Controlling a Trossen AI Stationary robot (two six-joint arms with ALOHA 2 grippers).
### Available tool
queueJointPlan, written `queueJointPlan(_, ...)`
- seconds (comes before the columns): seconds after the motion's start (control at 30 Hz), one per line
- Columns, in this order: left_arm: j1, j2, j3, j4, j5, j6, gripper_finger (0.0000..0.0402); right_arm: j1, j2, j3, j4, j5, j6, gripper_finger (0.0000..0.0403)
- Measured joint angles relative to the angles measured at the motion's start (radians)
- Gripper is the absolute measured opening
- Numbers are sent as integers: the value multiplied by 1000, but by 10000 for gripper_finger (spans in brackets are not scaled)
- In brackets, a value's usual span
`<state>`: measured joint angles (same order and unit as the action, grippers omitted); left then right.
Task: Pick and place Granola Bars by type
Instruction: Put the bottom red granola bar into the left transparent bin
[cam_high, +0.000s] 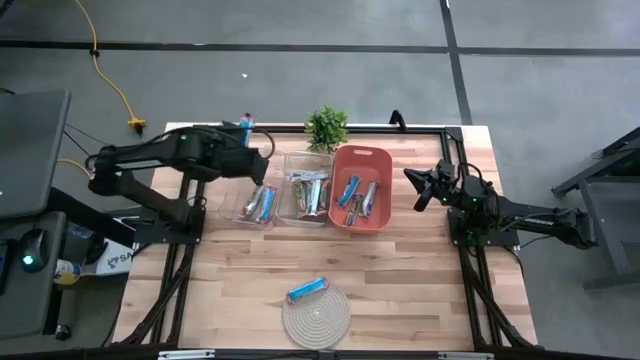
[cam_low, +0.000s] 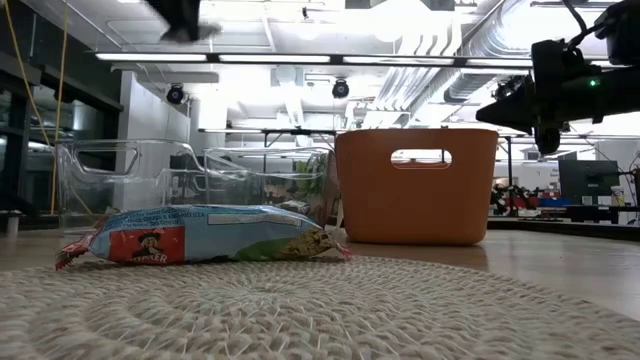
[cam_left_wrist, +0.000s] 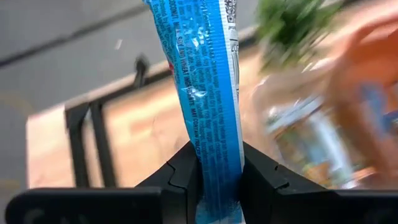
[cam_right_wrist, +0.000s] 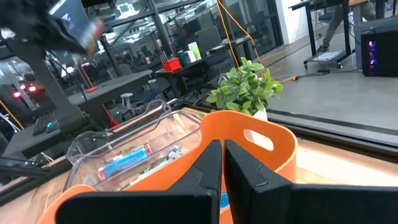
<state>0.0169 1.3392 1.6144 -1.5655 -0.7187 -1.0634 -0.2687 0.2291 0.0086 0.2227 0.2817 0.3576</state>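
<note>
We see the left gripper (cam_left_wrist: 217, 180) pinching a shiny blue granola bar (cam_left_wrist: 202, 81); the right gripper (cam_right_wrist: 222, 165), at 3 o'clock on the wooden table (cam_high: 420, 280), is closed and empty.

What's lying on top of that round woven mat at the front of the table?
One blue-wrapped granola bar lies flat on the woven mat, near its back edge. Whatever is under the bar or the mat is covered.

In the left wrist view the blue bar (cam_left_wrist: 208, 93) runs off the top edge, and the bins (cam_left_wrist: 323, 124) at right are blurred.
</note>
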Motion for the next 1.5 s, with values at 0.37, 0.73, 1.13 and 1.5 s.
queueJointPlan(0.37,190,-58,-475,395,319,106,83,0,0,0,-1,0,0,0)
queueJointPlan(0.73,273,-52,-763,656,544,142,83,0,0,0,-1,0,0,0)
queueJointPlan(1.13,271,-52,-838,749,632,180,107,0,0,0,-1,0,0,0)
queueJointPlan(1.5,271,-52,-839,782,636,180,202,0,0,0,-1,0,0,0)
